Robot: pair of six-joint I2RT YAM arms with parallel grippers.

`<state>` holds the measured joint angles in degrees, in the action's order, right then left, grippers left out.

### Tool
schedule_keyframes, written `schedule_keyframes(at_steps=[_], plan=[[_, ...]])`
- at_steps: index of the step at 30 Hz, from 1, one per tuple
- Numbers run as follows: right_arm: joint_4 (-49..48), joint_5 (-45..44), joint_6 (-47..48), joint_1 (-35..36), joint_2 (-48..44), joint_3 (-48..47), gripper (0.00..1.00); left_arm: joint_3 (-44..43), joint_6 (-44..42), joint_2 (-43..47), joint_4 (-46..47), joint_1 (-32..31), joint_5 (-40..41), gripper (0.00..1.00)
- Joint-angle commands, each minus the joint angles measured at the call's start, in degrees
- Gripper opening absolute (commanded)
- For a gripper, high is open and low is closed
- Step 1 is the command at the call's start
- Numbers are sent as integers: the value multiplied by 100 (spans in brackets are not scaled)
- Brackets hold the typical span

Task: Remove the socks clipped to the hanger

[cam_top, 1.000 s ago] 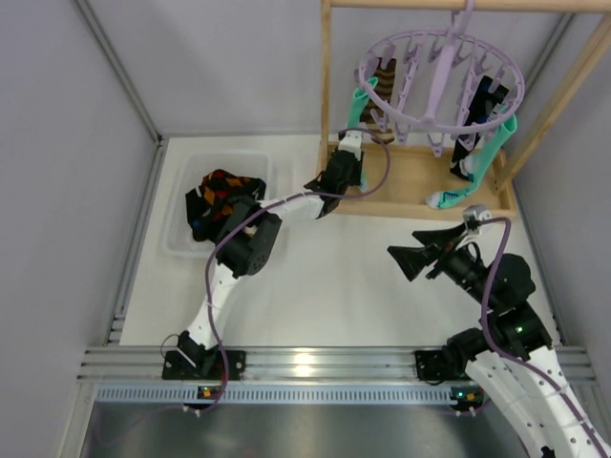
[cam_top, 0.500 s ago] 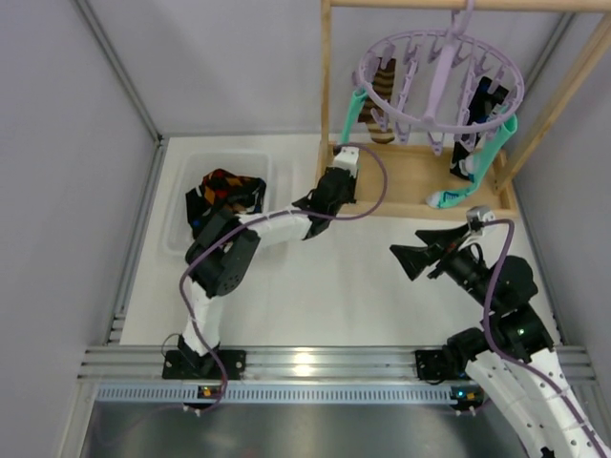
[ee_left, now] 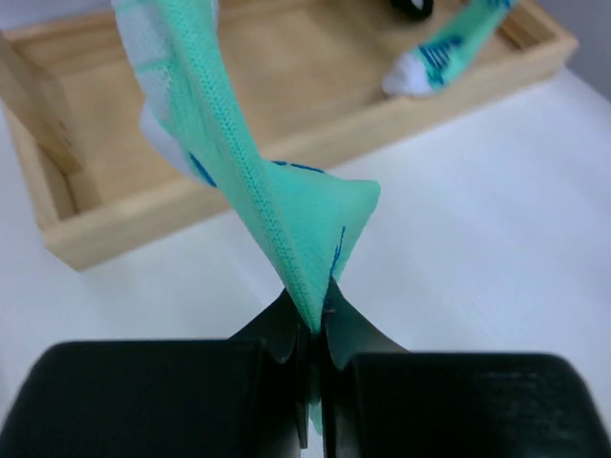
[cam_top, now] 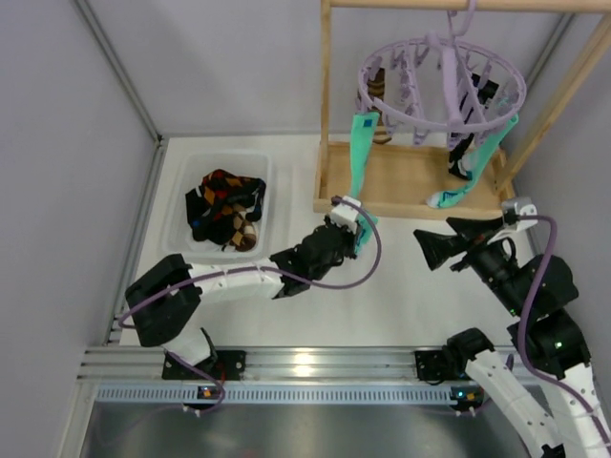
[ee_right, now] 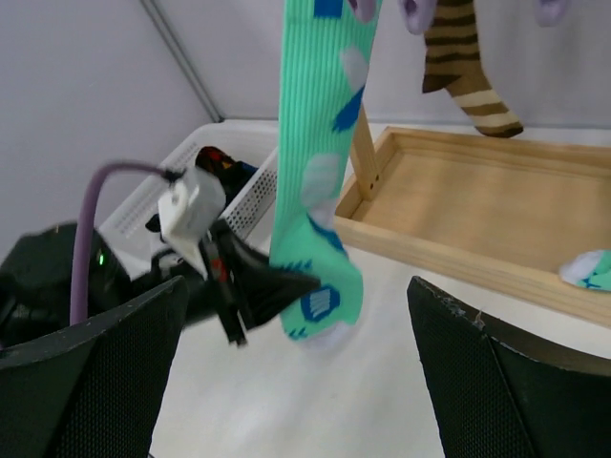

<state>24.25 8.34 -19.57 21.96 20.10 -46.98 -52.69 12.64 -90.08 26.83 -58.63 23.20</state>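
Our left hand was clamped on the lower edge of a ribbed mint-green sock. The knit ran taut and twisted up to the round pale-purple plastic hanger, where its top hung from a clip. Our right hand hovered above the smooth white counter, its textured black fingers spread wide. A brown striped sock dangled from the ring over the shallow wooden tray.
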Motion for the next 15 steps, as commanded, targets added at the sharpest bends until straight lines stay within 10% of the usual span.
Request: schedule_keyframes(at_steps=[1,15], plan=[[764,-473,357,-34,521,-811,93,250,-77,237,174,-726,544,0],[1977,-966,911,-34,3016,-3659,83,-646,-1088,-509,-195,-2521,2591,0]])
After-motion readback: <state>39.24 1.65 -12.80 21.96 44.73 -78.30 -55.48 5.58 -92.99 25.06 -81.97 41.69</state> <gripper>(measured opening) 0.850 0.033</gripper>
